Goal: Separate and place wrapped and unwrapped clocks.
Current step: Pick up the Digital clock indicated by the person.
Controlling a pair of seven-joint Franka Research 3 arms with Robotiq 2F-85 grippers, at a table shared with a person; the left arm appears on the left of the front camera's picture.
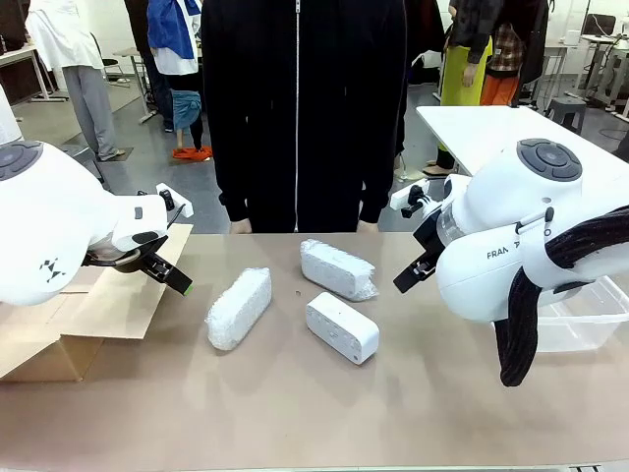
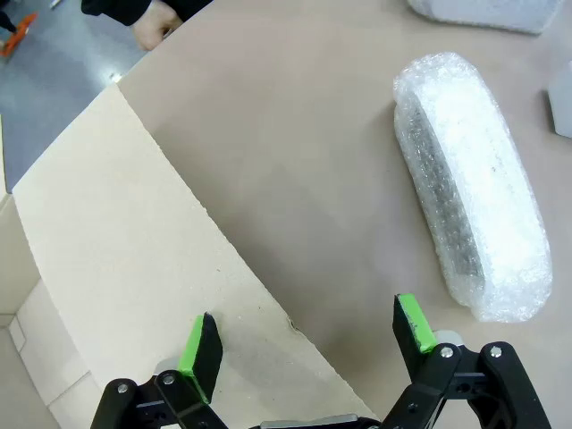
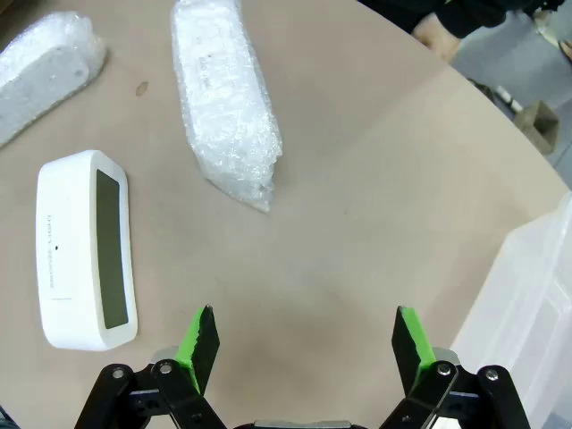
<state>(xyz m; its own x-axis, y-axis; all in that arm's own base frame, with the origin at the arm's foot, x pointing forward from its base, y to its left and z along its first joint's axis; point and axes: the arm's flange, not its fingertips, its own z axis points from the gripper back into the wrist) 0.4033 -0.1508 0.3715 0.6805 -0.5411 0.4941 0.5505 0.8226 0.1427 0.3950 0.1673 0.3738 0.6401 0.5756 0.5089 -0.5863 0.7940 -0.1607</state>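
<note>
Two wrapped clocks in bumpy bubble wrap lie on the brown table: one left of centre (image 1: 239,307) (image 2: 472,184) (image 3: 45,67), one further back at centre (image 1: 337,268) (image 3: 225,98). The unwrapped clock (image 1: 342,326) (image 3: 85,247), a smooth white block, lies in front of them. My left gripper (image 1: 169,274) (image 2: 306,338) hangs open over the cardboard box's flap, left of the nearer bundle. At the right, my right gripper (image 1: 411,271) (image 3: 304,344) stands open above bare table, beside the unwrapped clock and the rear bundle. Both hold nothing.
An open cardboard box (image 1: 69,324) (image 2: 116,259) sits at the table's left edge. A clear plastic bin (image 1: 580,313) (image 3: 527,304) stands at the right edge. A person in a black jacket (image 1: 300,108) stands at the far side, a hand (image 2: 154,21) at the table's edge.
</note>
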